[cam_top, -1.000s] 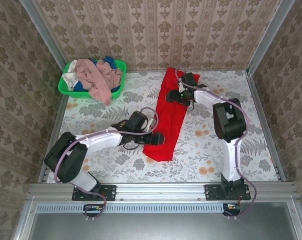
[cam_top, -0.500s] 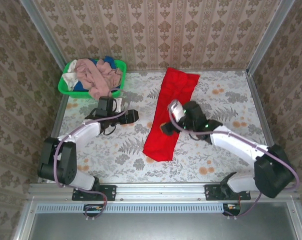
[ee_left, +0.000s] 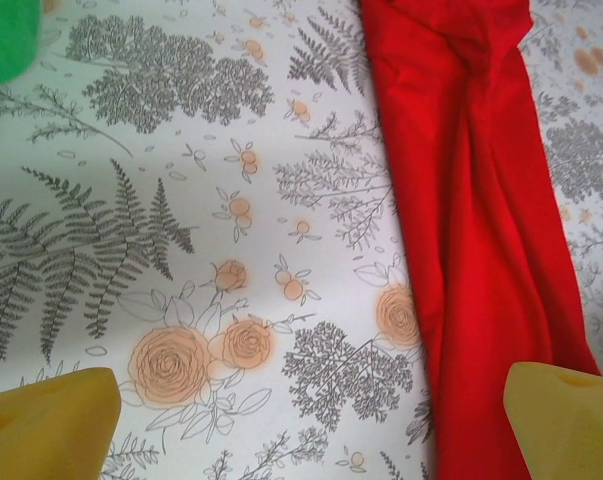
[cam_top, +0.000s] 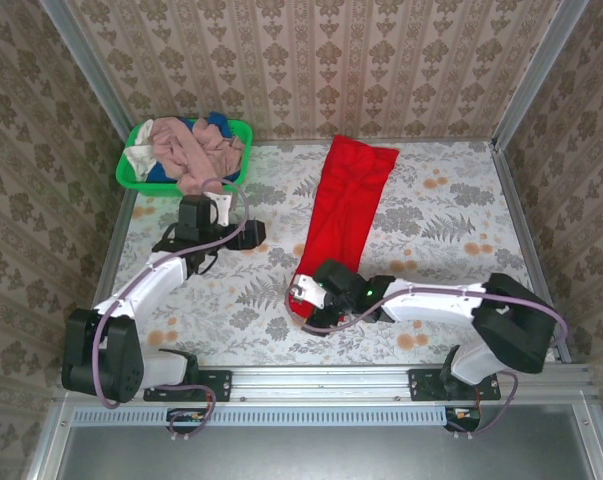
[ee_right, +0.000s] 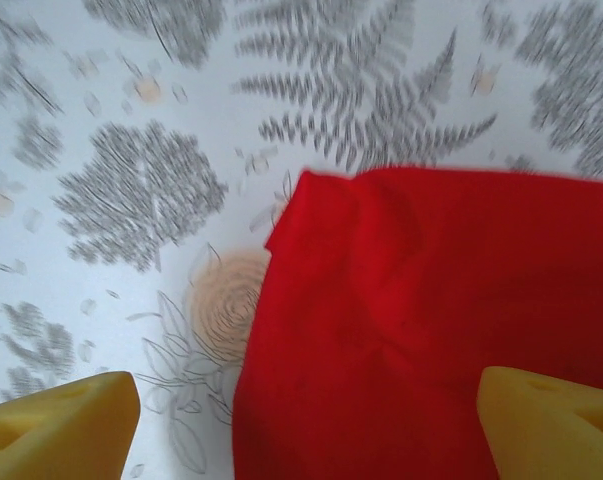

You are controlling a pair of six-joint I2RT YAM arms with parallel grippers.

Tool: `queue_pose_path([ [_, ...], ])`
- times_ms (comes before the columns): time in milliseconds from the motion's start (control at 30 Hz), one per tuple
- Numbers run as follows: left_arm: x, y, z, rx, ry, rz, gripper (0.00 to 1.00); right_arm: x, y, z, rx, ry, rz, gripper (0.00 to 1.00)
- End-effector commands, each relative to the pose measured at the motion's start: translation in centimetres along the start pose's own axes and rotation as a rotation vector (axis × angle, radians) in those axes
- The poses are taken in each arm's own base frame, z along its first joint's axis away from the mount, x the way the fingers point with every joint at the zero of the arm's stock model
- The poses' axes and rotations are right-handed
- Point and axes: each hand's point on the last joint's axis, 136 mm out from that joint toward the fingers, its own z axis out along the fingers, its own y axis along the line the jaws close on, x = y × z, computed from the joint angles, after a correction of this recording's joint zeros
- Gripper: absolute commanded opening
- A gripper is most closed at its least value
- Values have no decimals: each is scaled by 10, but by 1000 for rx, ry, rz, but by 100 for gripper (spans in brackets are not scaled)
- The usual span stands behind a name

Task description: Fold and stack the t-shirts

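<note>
1. The left fingers (cam_top: 253, 234) stand wide open and hold nothing. In the left wrist view a yellow fingertip (ee_left: 51, 420) sits at each lower corner, and bare floral bench (ee_left: 181, 200) lies between them.
2. The red t-shirt (ee_left: 481, 250) lies flat on the bench, and its long edge runs past the right-hand one of those fingertips. That fingertip does not touch the cloth.
3. The right fingers (cam_top: 301, 297) are also spread wide and grip nothing. They are over the near end of the red t-shirt (ee_right: 431, 320), whose corner lies between the two fingertips.
4. From the right fingers, the red t-shirt (cam_top: 346, 210) stretches away as a long, narrow strip towards the far wall.
5. Beyond the left fingers, at the far left corner of the bench, stands the green basket (cam_top: 131, 172). The other t-shirts (cam_top: 196, 150), dusty pink, blue and white, are heaped in it, and a pink one hangs over its near rim.
</note>
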Motion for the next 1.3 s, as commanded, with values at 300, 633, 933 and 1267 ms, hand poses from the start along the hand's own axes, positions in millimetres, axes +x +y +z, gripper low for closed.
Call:
queue_pose_path([
  [300, 13, 8, -2, -23, 22, 17, 100, 28, -14, 32, 76, 145, -52, 44],
  [633, 1, -9, -23, 30, -88, 62, 100, 12, 1, -4, -20, 114, -52, 0],
  [933, 0, -44, -67, 132, -189, 166, 100, 8, 19, -78, -106, 98, -99, 0],
  [1267, 17, -85, -78, 271, -104, 458, 100, -13, -67, -108, 27, 49, -75, 0],
])
